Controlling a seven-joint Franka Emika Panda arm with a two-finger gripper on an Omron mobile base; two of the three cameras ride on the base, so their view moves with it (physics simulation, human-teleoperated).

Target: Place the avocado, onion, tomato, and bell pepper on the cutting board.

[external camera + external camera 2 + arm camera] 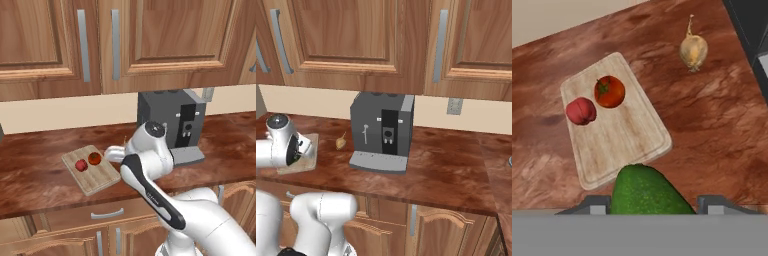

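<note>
Fingers [717, 204] either side of avocado [646, 192].

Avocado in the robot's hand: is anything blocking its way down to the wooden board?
Nothing visible does. The gripper holds the avocado above the cutting board's near end, which is bare. The tomato and bell pepper sit at the far end.
</note>
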